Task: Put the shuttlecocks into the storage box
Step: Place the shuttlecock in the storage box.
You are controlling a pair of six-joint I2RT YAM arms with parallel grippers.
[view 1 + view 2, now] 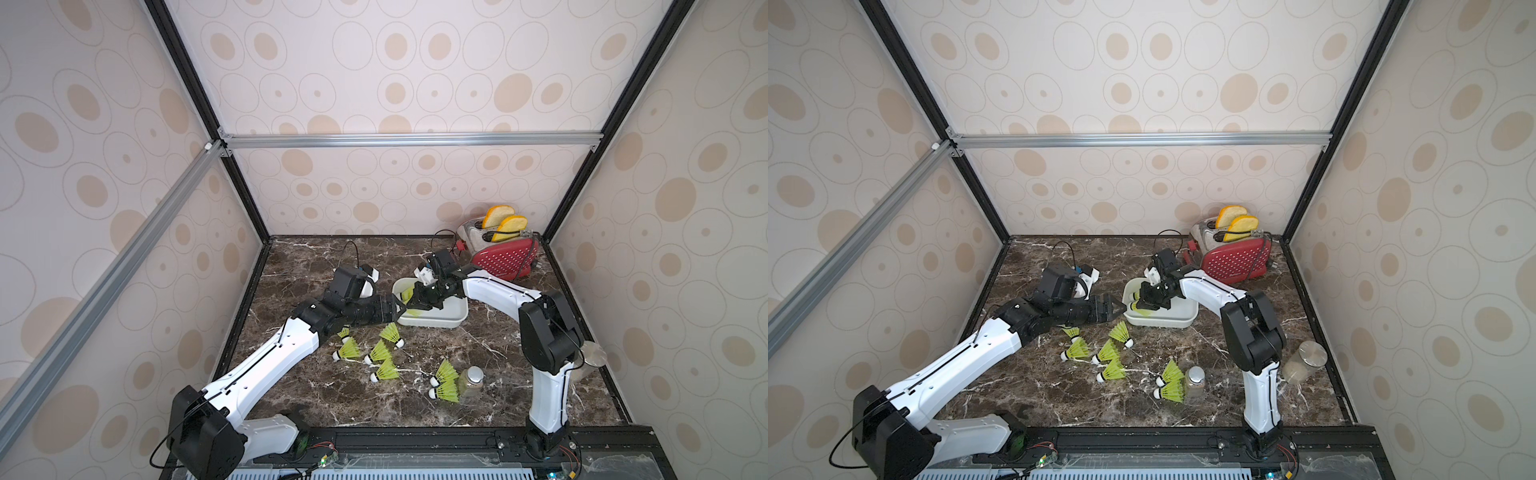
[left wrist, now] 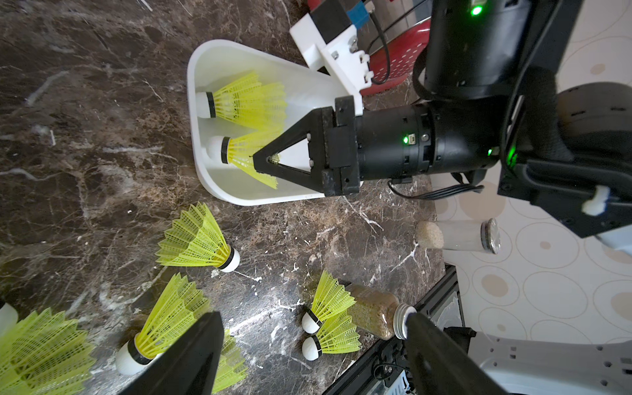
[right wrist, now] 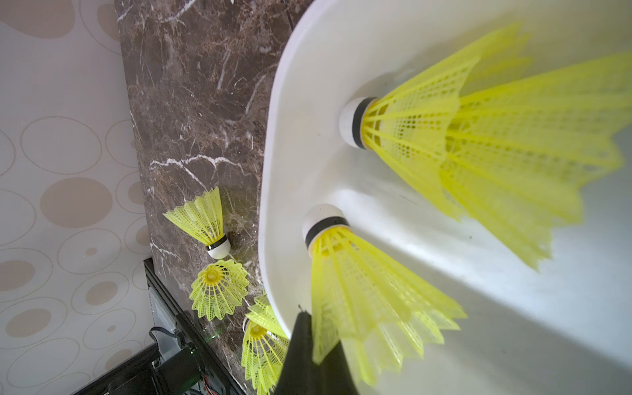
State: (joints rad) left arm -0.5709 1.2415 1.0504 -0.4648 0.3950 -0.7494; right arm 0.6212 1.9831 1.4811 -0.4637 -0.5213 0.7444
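The white storage box sits mid-table with three neon yellow-green shuttlecocks in it. Two lie loose, one nested in the other's skirt. My right gripper is shut on the skirt edge of the third shuttlecock, whose white tip points at the box's end wall. My left gripper hangs open and empty just outside the box's left rim. Several more shuttlecocks lie on the marble in front of the box, two of them against a jar.
A red toaster holding bread slices stands at the back right. A small clear jar with a silver lid stands front right beside two shuttlecocks. Another clear jar stands at the table's right edge, behind the right arm.
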